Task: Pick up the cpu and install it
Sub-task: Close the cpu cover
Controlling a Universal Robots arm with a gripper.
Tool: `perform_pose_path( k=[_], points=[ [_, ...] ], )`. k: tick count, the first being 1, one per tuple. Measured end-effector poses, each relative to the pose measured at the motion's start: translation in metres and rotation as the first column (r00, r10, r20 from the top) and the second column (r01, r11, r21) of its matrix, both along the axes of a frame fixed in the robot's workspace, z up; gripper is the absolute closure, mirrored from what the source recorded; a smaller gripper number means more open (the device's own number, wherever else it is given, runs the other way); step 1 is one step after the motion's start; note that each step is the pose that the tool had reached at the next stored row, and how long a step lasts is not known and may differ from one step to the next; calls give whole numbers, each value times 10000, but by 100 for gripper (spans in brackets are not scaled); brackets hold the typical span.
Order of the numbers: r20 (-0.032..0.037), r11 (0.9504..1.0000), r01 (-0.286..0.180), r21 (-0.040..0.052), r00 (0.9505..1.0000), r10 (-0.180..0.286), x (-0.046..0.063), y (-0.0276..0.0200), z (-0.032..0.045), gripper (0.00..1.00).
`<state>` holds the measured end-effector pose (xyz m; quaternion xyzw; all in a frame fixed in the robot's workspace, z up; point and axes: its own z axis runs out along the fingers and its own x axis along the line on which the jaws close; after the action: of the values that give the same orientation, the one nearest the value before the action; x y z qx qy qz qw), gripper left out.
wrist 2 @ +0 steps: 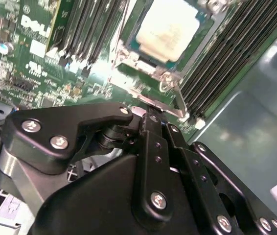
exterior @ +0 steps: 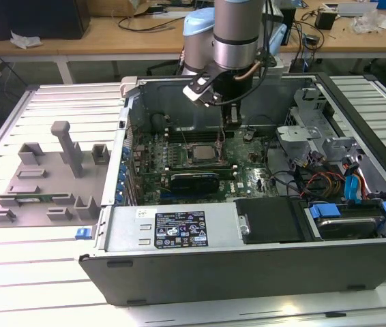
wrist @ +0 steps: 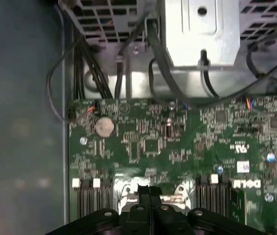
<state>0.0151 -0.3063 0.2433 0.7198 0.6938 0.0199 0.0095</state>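
Exterior view first: the arm reaches down into the open computer case. The gripper hangs just above the motherboard, its fingers drawn in to one thin dark stub with nothing between them. The cpu sits in its socket on the board, near the fingertips toward the exterior view's left. It's a flat greyish square inside a metal frame. Right beside the case, on the slatted white table, lies the grey fixture tray, matte plastic with blocky posts. Coloured cables crowd the case's end at the exterior view's right.

Second wrist view: the gripper is black linkage arms dotted with bright screw heads, and the fingers are pressed together, gripping nothing. Beyond the tips is the cpu — pale silver, washed out by glare and cut off by the picture's edge. A shiny socket frame lies between the cpu and the tips. Long dark memory slots run alongside.

First wrist view: the gripper shows its two fingers meeting along a hairline seam — closed and empty. Past it there's the green motherboard, a round silver coin cell, black cables and a glare-blown metal cage. The gripper body hides most of the socket.
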Motion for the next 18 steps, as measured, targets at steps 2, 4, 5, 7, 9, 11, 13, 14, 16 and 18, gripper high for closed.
perform_pose_path(
  k=[2, 4, 5, 7, 9, 11, 13, 14, 16, 18],
  points=[
    [0, 10000, 8, 0, 10000, -8, -55, 10, 0, 89],
    [-1, 10000, 21, -2, 10000, -21, -155, 22, 1, 89],
    [0, 10000, 23, -2, 10000, -23, -170, 22, 1, 89],
    [-1, 10000, 22, 0, 10000, -22, -174, 23, 0, 89],
    [-127, 10000, 22, -1, 9999, -22, -173, 22, -10, 89],
    [-423, 10000, 22, -3, 9991, -22, -174, 8, -28, 89],
    [-571, 10000, 23, -2, 9984, -23, -186, -47, -50, 89],
    [-593, 10000, 25, -2, 9982, -25, -197, -61, -57, 89],
    [-598, 10000, 23, -3, 9982, -23, -226, -65, -65, 89],
    [-599, 10000, 22, -2, 9982, -22, -270, -65, -75, 89]
  ],
)
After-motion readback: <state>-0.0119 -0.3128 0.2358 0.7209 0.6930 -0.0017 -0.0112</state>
